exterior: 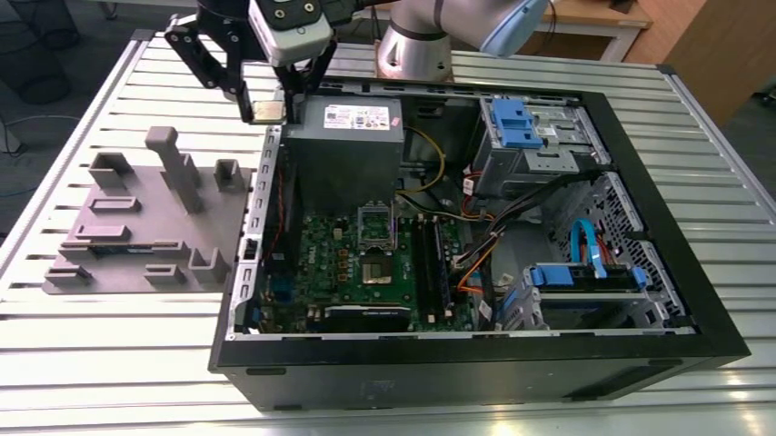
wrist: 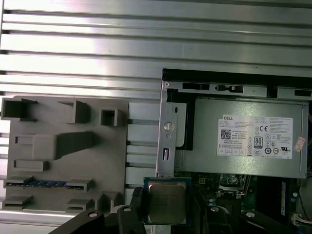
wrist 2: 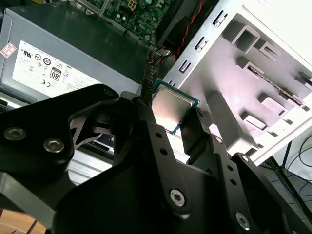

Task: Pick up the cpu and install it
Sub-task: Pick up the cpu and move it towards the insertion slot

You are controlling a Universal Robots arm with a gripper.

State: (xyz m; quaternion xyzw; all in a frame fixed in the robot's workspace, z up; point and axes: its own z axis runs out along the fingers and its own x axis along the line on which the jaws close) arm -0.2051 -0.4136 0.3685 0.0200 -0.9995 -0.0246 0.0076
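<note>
the gripper point(exterior: 268, 109) hangs fingers-down over a corner of the case point(exterior: 485, 368), at about 11 o'clock of it in the exterior view. its black linkages spread wide above and draw in toward the tips. the fingers are drawn in on the cpu point(exterior: 269, 113), pinching it by two opposite edges. the chip lies flat between them, lifted clear of what is below. the arm point(exterior: 419, 41) rises at 12 o'clock of the case, and the wrist reaches out from it toward 9 o'clock.

at 3 o'clock of the cpu sits the psu point(exterior: 345, 123), near but not touching. the grey fixture point(exterior: 134, 227) lies on the slatted table point(exterior: 73, 363) at 9 o'clock of the case, well apart from the gripper. the green board point(exterior: 352, 272) lies inside the case, at about 5 o'clock of the cpu.

in both wrist views the cpu point(wrist 2: 174, 107) point(wrist: 166, 201) shows its silver top and green edge between the black fingers point(wrist 2: 151, 131).
</note>
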